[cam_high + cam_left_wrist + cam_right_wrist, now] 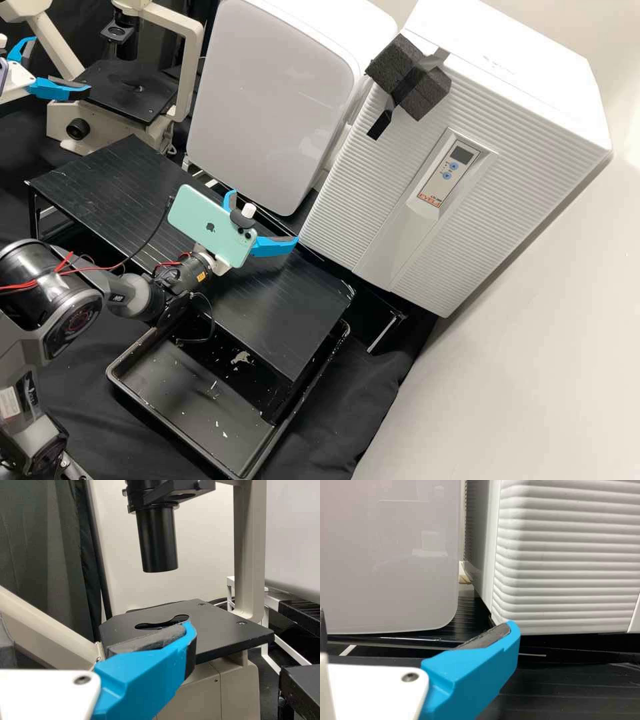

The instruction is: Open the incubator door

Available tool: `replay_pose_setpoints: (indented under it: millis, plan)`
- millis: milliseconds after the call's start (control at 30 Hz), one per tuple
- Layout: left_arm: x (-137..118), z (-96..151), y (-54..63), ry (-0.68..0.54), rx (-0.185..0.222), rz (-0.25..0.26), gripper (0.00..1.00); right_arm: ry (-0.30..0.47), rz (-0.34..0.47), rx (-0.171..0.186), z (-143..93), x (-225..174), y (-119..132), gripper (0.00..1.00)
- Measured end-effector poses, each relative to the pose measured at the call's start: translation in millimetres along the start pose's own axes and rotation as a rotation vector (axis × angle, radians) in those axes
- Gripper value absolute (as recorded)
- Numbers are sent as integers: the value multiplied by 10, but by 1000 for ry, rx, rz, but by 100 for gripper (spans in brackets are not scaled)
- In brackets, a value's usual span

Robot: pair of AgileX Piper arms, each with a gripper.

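The white incubator (440,180), with its ribbed door (507,167) and a control panel (450,170), stands at the back right in the high view; its door is closed. My right gripper (265,217) is open with nothing between its fingers, above the black rack, to the left of that door's lower edge. In the right wrist view, the right gripper (417,625) has one blue finger below the ribbed door (570,555). At the upper left, my left gripper (61,65) stands open beside the microscope. The left wrist view shows the left gripper (97,635) near the microscope stage.
A white cabinet with a glossy grey front (273,100) stands left of the incubator. Foam blocks (410,77) are taped to the incubator's upper edge. The black rack (293,293) overlaps a black tray (200,400). The microscope (77,117) is behind at left.
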Motion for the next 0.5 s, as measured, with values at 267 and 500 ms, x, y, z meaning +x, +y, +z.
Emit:
replay_pose_setpoints:
  millis: [267, 500]
  plan:
    - [0, 0, 0, 0, 0, 0, 100, 1, -1, 3, 7, 0, 7, 100]
    - [0, 0, 0, 0, 0, 0, 100, 24, 97, 76, 6, 4, 356, 100]
